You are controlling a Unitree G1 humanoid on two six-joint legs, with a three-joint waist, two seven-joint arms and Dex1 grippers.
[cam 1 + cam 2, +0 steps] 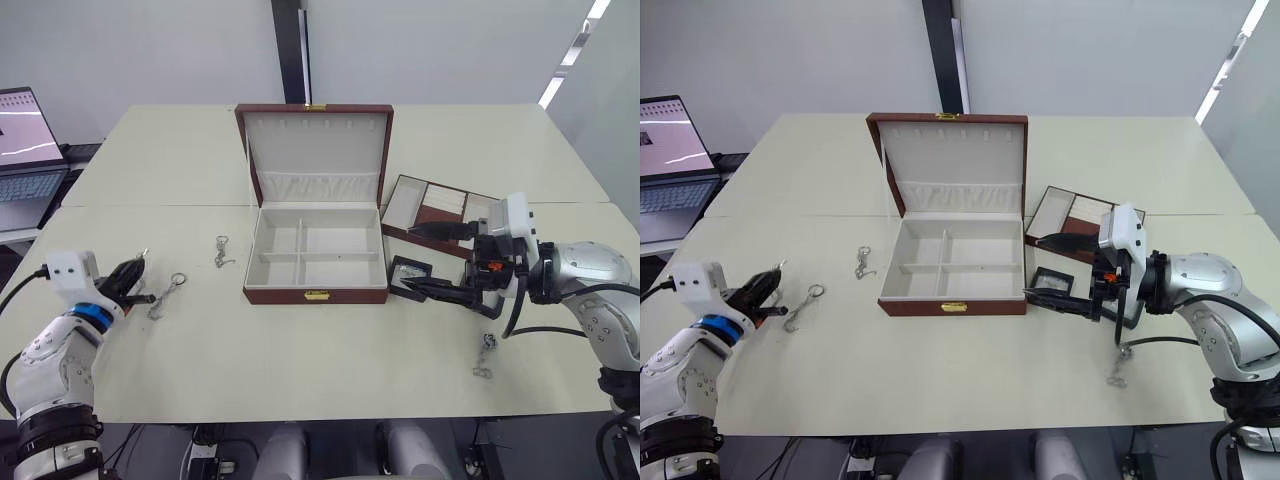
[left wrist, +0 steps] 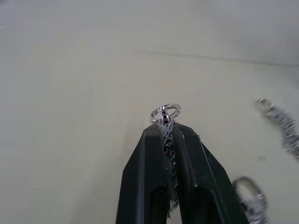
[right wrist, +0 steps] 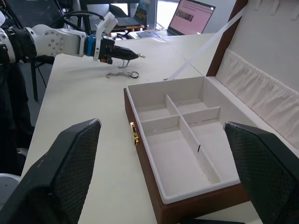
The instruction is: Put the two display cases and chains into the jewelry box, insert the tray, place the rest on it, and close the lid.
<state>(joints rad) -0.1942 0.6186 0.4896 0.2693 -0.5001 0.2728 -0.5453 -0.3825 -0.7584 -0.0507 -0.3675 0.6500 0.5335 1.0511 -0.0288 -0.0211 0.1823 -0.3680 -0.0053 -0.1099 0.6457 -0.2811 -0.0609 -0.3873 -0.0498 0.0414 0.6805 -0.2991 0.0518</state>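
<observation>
The jewelry box (image 1: 316, 292) stands open mid-table, its cream compartments bare and its lid (image 1: 315, 150) upright behind. My left gripper (image 1: 135, 272) hovers at the table's left, shut on a chain (image 2: 166, 113) whose ring sticks out past the fingertips. Two more chains lie left of the box (image 1: 221, 252) (image 1: 168, 295), and another (image 1: 484, 357) lies at the front right. One display case (image 1: 411, 270) lies flat by the box's right front corner. My right gripper (image 1: 406, 259) is wide open there, one finger above the case and one just in front of it. The tray (image 1: 440, 205) sits right of the box.
A laptop (image 1: 25, 140) stands open on a side desk off the table's left edge. A seam crosses the tabletop (image 1: 150, 205) behind the box's base. The table's front edge runs close below both arms.
</observation>
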